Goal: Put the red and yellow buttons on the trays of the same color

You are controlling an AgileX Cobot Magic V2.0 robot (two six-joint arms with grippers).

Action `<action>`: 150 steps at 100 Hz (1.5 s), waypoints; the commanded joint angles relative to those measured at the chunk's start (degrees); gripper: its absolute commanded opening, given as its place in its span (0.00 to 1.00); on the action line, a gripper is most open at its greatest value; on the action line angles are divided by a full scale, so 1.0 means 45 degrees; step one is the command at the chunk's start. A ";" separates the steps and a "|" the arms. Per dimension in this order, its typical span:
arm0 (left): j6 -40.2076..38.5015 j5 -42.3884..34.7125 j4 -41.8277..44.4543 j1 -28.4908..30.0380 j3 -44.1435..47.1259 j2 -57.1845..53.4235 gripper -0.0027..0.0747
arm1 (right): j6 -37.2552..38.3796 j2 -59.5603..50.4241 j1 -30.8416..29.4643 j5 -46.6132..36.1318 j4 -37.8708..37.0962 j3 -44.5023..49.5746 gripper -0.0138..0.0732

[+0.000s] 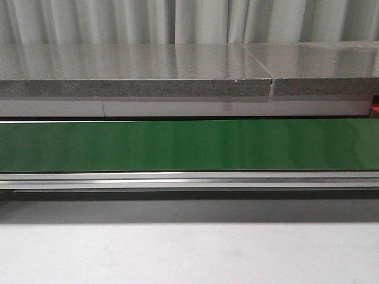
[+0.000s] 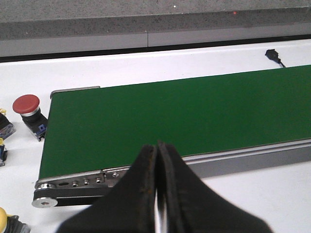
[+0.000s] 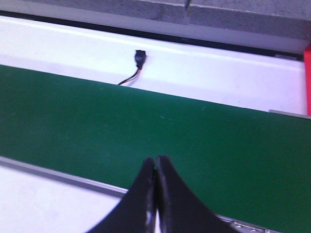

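Front view, arms: neither arm nor gripper appeared; the green conveyor belt (image 1: 189,145) ran across the full width, with a grey stone ledge (image 1: 136,74) and pale curtains (image 1: 189,21) behind it, and the white table (image 1: 189,254) in front.
Front view, hidden: no buttons or trays could be made out; a sliver of red (image 1: 375,107) at the right edge was cut off and could not be identified.
Left wrist view, pose: the left gripper (image 2: 157,160) hung over the near rail of the belt (image 2: 170,116), close to the belt's roller end (image 2: 46,200).
Left wrist view, fingers: pressed together, empty, touching nothing.
Left wrist view, buttons: a red button (image 2: 26,107) stood on the table just beside the belt's end; a yellow button (image 2: 4,221) and other small parts (image 2: 4,130) were cut off by the frame.
Right wrist view, pose: the right gripper (image 3: 155,174) hung over the belt's near edge (image 3: 63,174).
Right wrist view, fingers: closed tip to tip, holding nothing.
Right wrist view, hidden: a red strip (image 3: 307,77) at the frame edge was mostly cut off; a black connector with wires (image 3: 138,60) lay on the table beyond the belt.
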 commanded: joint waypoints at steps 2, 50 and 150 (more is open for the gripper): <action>-0.0079 -0.0830 -0.0171 -0.0089 -0.0348 0.0038 0.01 | -0.0148 -0.1256 0.0500 -0.1045 -0.0132 0.0467 0.08; -0.0079 -0.0830 -0.0171 -0.0089 -0.0348 0.0063 0.01 | -0.0148 -0.6495 0.0676 -0.1169 -0.0132 0.3153 0.08; -0.1792 0.1995 -0.0042 0.5268 -0.5973 0.8545 0.38 | -0.0138 -0.6578 0.0676 -0.1182 -0.0132 0.3153 0.08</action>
